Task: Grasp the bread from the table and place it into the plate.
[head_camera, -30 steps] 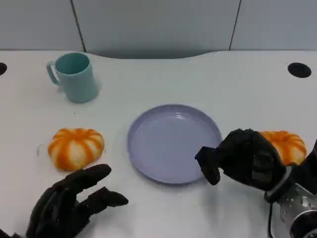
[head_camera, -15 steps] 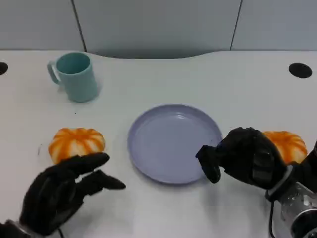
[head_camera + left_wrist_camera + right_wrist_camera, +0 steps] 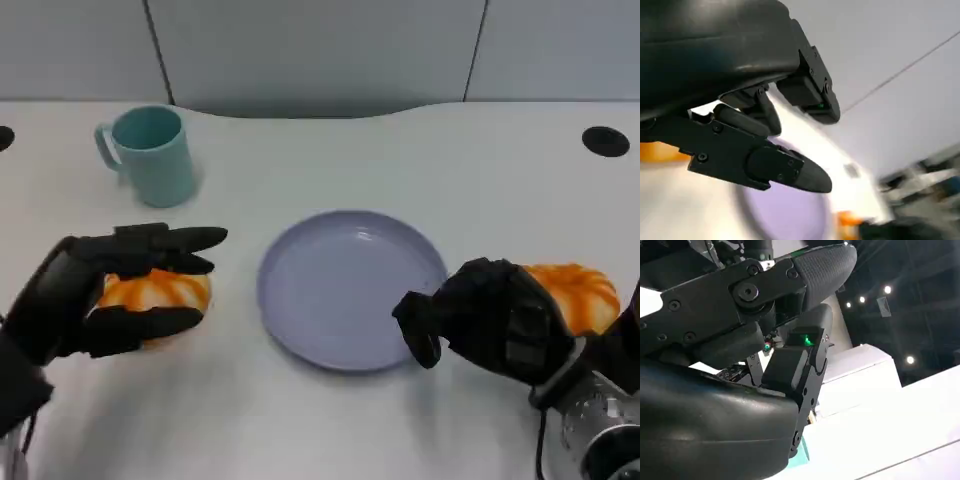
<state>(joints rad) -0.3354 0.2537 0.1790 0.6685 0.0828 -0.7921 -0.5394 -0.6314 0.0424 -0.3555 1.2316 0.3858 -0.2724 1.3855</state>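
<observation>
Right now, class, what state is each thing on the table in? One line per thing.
Plate: empty, flat on the table.
Mug: upright, nothing visible inside.
Left bread: on the table, left hand above it, fingers apart.
Right bread: on the table, untouched.
Right hand: curled, holding nothing.

bare table [image 3: 230, 330] between bread [image 3: 150, 293], plate [image 3: 350, 288]

Lab: white table [image 3: 400, 160], grey panels [image 3: 310, 45]
</observation>
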